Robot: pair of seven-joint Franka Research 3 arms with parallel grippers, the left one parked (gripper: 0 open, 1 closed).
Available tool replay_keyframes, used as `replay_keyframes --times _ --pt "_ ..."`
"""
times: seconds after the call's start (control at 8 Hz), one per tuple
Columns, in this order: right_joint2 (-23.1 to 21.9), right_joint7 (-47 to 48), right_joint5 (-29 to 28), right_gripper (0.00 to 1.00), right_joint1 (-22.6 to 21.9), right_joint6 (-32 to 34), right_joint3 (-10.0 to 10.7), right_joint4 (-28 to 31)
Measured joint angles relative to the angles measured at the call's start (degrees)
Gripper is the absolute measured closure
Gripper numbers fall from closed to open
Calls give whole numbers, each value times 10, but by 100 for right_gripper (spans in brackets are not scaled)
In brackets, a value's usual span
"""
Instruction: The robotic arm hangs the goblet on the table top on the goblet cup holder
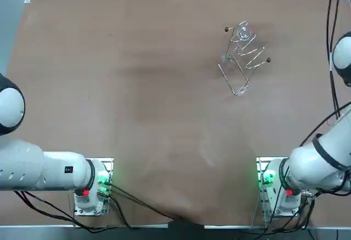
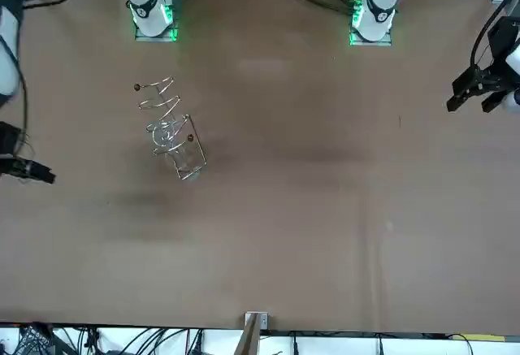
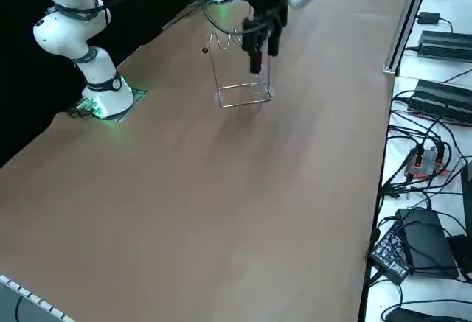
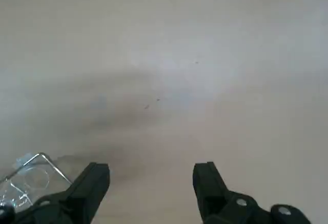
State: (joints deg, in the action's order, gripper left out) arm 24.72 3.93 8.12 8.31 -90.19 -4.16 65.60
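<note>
End effector (image 4: 152, 168) released: both fingers (image 4: 95, 180) spread wide apart, nothing between them, only bare counter (image 1: 137, 86) in the gap. In the right side view the end effector (image 3: 262, 57) hangs above the counter, pointing down, not touching anything. Goblet cup holder (image 1: 241, 59) is a wire rack with a rectangular base and a zigzag top; it stands to the end effector's left, near it but apart. Goblet (image 1: 243, 32) is clear glass and sits up in the zigzag part of the holder, off the counter surface. It looks hung there, but the exact seating is hard to tell through the clear glass. In the wrist view a corner of the holder (image 4: 43, 157) and part of the goblet (image 4: 20, 183) show just beside the outer side of one finger, lower than the fingertips, no contact. The front view has goblet (image 2: 162, 134) inside the holder's (image 2: 185, 156) wire frame, with the end effector out by the counter's edge, to its left.
</note>
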Motion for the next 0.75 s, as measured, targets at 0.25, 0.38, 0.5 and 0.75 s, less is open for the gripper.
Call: replay_keyframes --times 0.25,0.38,0.5,0.75 --pt "-68 -1 -22 0 6 -14 0 64" --pt "-98 -1 -48 0 8 -15 0 93" --pt "-122 -2 -62 0 10 -14 0 120" --pt "-153 -2 -68 0 11 -11 -1 162"
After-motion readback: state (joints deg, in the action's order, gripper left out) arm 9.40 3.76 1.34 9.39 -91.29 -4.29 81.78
